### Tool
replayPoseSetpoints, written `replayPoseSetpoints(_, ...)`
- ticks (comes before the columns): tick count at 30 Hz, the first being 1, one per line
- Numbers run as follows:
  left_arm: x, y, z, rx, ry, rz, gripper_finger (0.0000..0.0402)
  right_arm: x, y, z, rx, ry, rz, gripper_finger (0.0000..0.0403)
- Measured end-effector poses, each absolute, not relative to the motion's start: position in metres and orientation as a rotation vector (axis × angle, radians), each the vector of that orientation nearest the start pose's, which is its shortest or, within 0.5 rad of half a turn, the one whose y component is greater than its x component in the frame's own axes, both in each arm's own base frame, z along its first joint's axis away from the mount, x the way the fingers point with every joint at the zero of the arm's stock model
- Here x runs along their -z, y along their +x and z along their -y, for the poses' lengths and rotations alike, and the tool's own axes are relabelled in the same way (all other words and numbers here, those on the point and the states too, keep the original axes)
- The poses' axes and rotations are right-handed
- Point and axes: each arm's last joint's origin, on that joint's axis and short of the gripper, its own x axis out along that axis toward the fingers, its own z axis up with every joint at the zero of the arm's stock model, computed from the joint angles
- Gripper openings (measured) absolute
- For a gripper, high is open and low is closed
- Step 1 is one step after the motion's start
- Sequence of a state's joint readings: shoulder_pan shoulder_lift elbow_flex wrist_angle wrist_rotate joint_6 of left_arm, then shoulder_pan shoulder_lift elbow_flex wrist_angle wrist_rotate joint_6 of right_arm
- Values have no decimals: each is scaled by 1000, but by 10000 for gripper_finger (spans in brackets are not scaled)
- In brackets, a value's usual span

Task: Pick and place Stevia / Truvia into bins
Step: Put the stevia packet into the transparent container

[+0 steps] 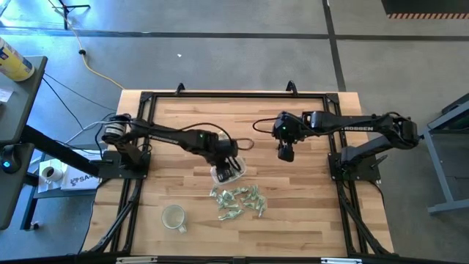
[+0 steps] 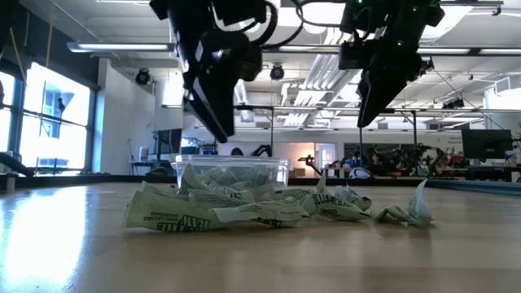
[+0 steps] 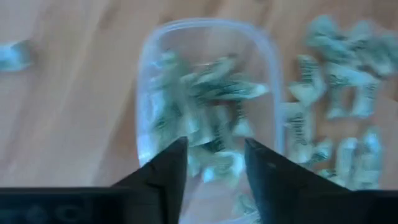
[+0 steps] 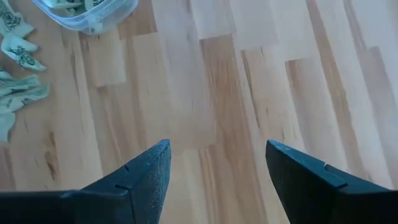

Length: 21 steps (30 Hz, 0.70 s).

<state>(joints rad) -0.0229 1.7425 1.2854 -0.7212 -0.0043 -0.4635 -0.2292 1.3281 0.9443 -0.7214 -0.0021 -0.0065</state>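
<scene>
Green-and-white sachets (image 1: 238,202), clear tub (image 1: 226,173), pale wood table (image 1: 308,220).

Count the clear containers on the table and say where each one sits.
2. The clear tub sits mid-table under the left gripper, with sachets inside. The round cup stands nearer the front edge, left of the loose sachet pile. None seems hidden.

The clear tub (image 1: 226,173), a shallow rounded-rectangular plastic bin, stands upright near the middle of the table, and several green-and-white sachets lie jumbled inside it (image 3: 205,99). A loose heap of more sachets (image 1: 237,201), crumpled and overlapping, lies on the wood just beside the tub, toward the table's front edge. In the low view the heap (image 2: 244,207) spreads in front of the tub (image 2: 232,171), with one sachet (image 2: 411,212) at its end curling upward.
</scene>
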Motion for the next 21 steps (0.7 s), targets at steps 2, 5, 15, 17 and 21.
replayPoseSetpoints(2, -232, 342, 0, -346, -405, -1167, 221, -237, 243, 54, 200, 129, -1103, 252)
replayPoseSetpoints(5, -252, 337, -26, -466, -439, -1099, 239, -237, 244, 52, 215, 99, -1107, 252)
replayPoseSetpoints(15, -228, 337, -120, -236, -143, -1172, 223, -237, 242, 58, 242, 23, -1123, 252)
replayPoseSetpoints(17, -227, 336, -124, -118, 73, -1204, 217, -237, 241, 61, 252, 0, -1126, 252)
replayPoseSetpoints(21, -218, 339, -140, -30, 257, -1197, 209, -238, 241, 68, 277, 13, -1108, 252)
